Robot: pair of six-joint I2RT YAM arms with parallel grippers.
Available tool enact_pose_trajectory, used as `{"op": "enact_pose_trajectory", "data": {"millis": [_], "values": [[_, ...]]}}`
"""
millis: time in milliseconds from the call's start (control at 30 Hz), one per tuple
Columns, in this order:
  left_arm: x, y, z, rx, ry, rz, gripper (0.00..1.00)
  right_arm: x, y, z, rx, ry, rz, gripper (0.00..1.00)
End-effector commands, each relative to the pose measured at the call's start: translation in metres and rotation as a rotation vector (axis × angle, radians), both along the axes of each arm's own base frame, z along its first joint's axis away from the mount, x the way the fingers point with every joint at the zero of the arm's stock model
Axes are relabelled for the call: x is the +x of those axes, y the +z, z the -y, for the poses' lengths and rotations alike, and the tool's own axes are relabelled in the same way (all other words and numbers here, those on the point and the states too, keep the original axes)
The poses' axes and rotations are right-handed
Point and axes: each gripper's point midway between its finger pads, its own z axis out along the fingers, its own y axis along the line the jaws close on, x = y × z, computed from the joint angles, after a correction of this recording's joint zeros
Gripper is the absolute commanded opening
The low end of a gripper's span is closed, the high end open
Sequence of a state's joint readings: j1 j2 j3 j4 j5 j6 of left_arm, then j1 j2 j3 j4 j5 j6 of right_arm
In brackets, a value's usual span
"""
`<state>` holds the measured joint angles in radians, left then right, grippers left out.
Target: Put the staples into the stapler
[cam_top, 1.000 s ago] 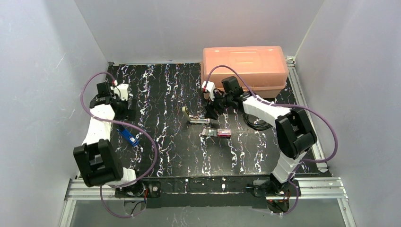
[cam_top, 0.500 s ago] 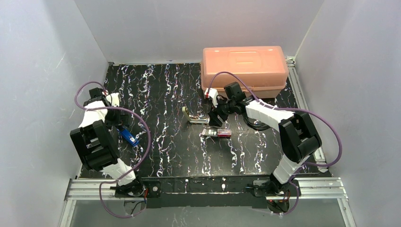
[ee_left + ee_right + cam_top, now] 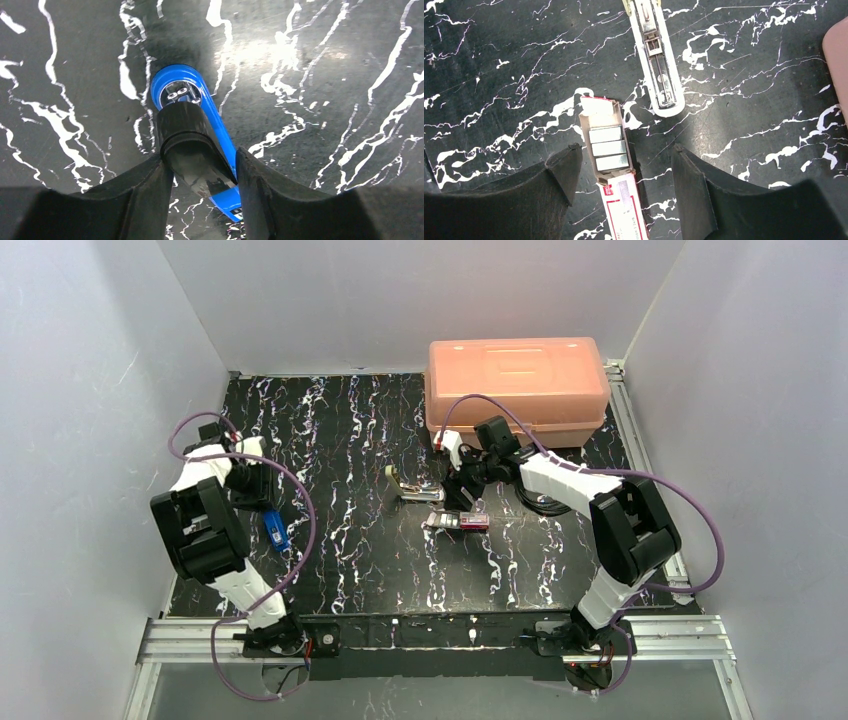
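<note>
Silvery staples [image 3: 608,148] lie in three short strips in the pale tray [image 3: 596,112] slid out of a red-and-white box [image 3: 626,205] [image 3: 460,522]. My right gripper [image 3: 624,155] [image 3: 462,502] hangs open just above, a finger on each side of the box with gaps. Just beyond lies a white stapler [image 3: 658,65] [image 3: 420,493], open with its metal channel bare. At the left, my left gripper [image 3: 202,165] [image 3: 262,505] is shut on a small blue stapler [image 3: 220,135] [image 3: 272,532], with the fingers against the sides of its black top arm [image 3: 187,135].
An orange lidded bin [image 3: 515,385] stands at the back right, close behind the right arm. A coiled black cable [image 3: 545,502] lies right of the staple box. Grey walls close in the black marbled table [image 3: 340,440] on three sides.
My left gripper came down over the blue stapler and its jaws closed from wide open onto it; the stapler turned a little. My right gripper dropped closer to the staple box.
</note>
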<state>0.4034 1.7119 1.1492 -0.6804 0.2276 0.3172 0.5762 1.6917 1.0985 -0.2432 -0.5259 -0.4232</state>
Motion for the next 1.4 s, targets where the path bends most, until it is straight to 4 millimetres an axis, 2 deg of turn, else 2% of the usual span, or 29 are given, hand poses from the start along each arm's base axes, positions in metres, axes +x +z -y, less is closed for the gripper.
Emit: {"op": "enact_pose_trajectory", "data": {"millis": [0, 100, 267, 300, 500, 600, 667, 733, 833, 1000, 1067, 1167, 1367], "values": [[0.010, 0.017, 0.024, -0.038, -0.107, 0.020, 0.42, 0.002, 0.031, -0.001, 0.021, 0.019, 0.059, 0.73], [0.018, 0.024, 0.040, -0.033, -0.204, 0.043, 0.32, 0.004, 0.038, 0.000, 0.014, 0.021, 0.074, 0.73], [0.026, 0.039, 0.080, -0.084, -0.381, 0.089, 0.03, 0.002, 0.049, -0.001, 0.031, 0.025, 0.080, 0.73], [0.027, 0.045, 0.089, -0.103, -0.419, 0.106, 0.00, 0.001, 0.051, -0.002, 0.041, 0.027, 0.076, 0.73], [0.022, 0.077, 0.141, -0.190, -0.603, 0.198, 0.00, -0.008, 0.066, -0.010, 0.105, 0.065, 0.062, 0.73], [0.016, 0.104, 0.168, -0.246, -0.691, 0.277, 0.00, -0.015, 0.084, -0.020, 0.191, 0.104, 0.055, 0.73], [0.010, 0.123, 0.178, -0.278, -0.732, 0.333, 0.00, -0.018, 0.101, -0.028, 0.256, 0.129, 0.054, 0.74], [-0.003, 0.142, 0.199, -0.310, -0.820, 0.386, 0.00, -0.023, 0.118, -0.037, 0.325, 0.156, 0.045, 0.75], [-0.022, 0.168, 0.216, -0.362, -0.900, 0.439, 0.00, -0.025, 0.143, -0.046, 0.397, 0.183, 0.028, 0.78], [-0.058, 0.208, 0.246, -0.450, -1.033, 0.489, 0.00, -0.030, 0.175, -0.058, 0.465, 0.225, 0.018, 0.97], [-0.070, 0.221, 0.259, -0.492, -1.078, 0.513, 0.00, -0.034, 0.183, -0.063, 0.477, 0.247, 0.013, 0.99], [-0.082, 0.235, 0.276, -0.548, -1.128, 0.532, 0.00, -0.040, 0.189, -0.067, 0.486, 0.275, 0.012, 0.99], [-0.087, 0.248, 0.302, -0.624, -1.183, 0.514, 0.00, -0.063, 0.194, -0.075, 0.491, 0.356, -0.001, 0.99]]}}
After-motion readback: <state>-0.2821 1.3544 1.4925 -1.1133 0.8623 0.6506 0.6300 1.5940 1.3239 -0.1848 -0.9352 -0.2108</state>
